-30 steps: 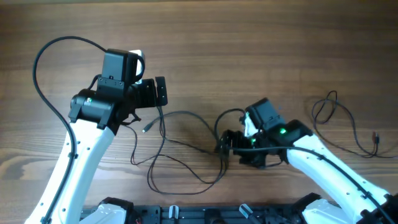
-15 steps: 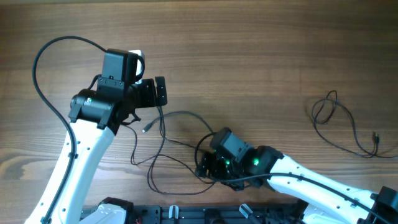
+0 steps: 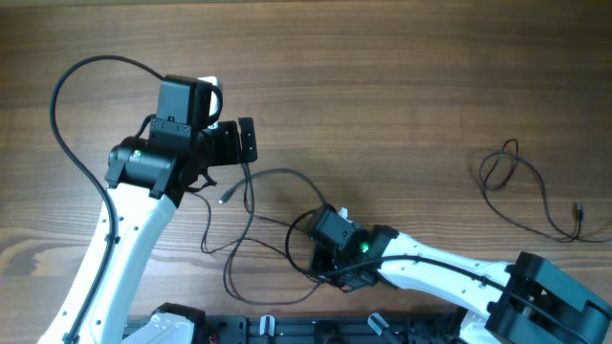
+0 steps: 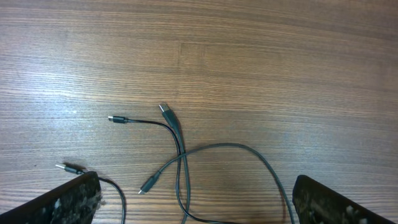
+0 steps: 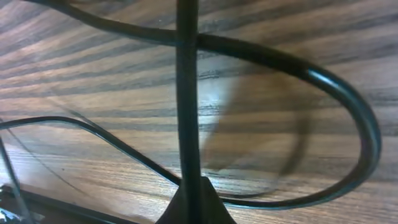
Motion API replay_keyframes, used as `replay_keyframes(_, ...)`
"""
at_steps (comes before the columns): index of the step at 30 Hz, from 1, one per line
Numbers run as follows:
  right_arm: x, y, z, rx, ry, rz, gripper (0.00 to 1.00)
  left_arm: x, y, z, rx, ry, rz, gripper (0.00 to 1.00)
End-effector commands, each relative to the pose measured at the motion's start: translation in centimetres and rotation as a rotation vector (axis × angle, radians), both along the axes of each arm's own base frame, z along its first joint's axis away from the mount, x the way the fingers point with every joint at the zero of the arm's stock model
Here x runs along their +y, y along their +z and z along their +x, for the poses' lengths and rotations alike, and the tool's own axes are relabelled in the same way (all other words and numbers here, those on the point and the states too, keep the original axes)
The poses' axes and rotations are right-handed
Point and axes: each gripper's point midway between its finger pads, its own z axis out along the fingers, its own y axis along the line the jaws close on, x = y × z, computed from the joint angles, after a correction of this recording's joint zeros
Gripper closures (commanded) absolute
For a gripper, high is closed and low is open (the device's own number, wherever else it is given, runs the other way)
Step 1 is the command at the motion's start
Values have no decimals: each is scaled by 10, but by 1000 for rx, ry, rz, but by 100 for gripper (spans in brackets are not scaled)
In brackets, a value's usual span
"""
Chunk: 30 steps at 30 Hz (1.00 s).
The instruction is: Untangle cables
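While the left fingers (image 4: 68, 200) stand wide apart and hold nothing above the brown wooden bench (image 4: 280, 56), the right fingers (image 5: 190, 210) are closed on one strand of the thin dark grey cables (image 4: 176, 129), which lie loosely crossed on the bench between both arms.

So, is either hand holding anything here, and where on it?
The right hand pinches a thin dark grey cable somewhere along its length, with the strand running straight out from the fingertips. The left hand is open, holding nothing.
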Motion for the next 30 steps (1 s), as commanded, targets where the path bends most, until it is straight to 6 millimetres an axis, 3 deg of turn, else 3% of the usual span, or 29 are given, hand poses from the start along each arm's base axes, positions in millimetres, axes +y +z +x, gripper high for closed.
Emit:
replay_keyframes(1, 4, 12, 5, -58, 28, 38, 96, 4, -2, 1, 1, 17, 9, 0)
replay_keyframes(4, 13, 38, 17, -161, 63, 100, 96, 4, -2, 1, 1, 17, 9, 0)
replay_keyframes(8, 17, 112, 50, -426, 74, 180, 96, 4, -2, 1, 1, 17, 9, 0)
replay_keyframes(10, -9, 166, 74, -587, -10, 166, 96, 4, -2, 1, 1, 17, 9, 0)
replay_keyframes(13, -41, 224, 96, -756, -103, 160, 96, 4, -2, 1, 1, 17, 9, 0)
replay_keyframes(14, -55, 252, 106, -842, -143, 172, 96, 4, -2, 1, 1, 17, 9, 0)
replay_keyframes(20, -122, 365, 147, -1108, -394, 200, 96, 4, -2, 1, 2, 17, 9, 0)
replay_keyframes(22, -130, 392, 153, -1154, -432, 224, 96, 4, -2, 1, 1, 17, 9, 0)
replay_keyframes(27, -130, 471, 165, -1353, -412, 279, 96, 4, -2, 1, 1, 17, 9, 0)
replay_keyframes(30, -138, 505, 172, -1431, -459, 260, 96, 4, -2, 1, 1, 17, 9, 0)
